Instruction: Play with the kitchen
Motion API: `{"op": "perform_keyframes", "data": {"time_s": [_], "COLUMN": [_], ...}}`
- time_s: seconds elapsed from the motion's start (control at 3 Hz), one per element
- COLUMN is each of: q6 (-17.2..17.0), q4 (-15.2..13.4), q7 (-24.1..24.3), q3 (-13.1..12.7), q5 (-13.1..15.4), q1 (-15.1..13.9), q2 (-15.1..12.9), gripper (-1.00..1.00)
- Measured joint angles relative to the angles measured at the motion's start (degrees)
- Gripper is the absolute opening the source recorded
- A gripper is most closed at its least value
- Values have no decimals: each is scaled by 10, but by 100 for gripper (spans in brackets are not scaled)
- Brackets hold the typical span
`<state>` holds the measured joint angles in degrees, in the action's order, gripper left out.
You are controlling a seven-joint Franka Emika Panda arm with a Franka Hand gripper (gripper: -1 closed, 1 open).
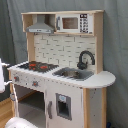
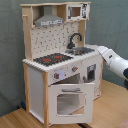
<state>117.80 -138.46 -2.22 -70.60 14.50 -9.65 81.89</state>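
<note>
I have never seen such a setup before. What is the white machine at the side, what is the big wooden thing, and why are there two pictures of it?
The wooden thing is a toy kitchen, with a grey hood, a black faucet, a sink, a hob with red rings, a toy microwave and an oven door with a window. The white machine is a robot arm, reaching in from the second exterior view's right, near the sink end of the counter. Its gripper is open, and nothing can be seen held. The two pictures show the same moment from two cameras standing on different sides of the kitchen. In the first exterior view only white parts show at the left edge; what they are, I cannot tell. In the second exterior view the oven door stands slightly open.
</note>
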Motion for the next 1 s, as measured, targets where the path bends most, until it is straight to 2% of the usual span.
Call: {"op": "perform_keyframes", "data": {"time_s": [0.33,1.0], "q6": [0,-1], "q4": [-9,-24], "q7": [-52,-157], "q3": [16,40], "q5": [-20,-86], "q1": [1,0], "q2": [-6,-31], "gripper": [100,100]}}
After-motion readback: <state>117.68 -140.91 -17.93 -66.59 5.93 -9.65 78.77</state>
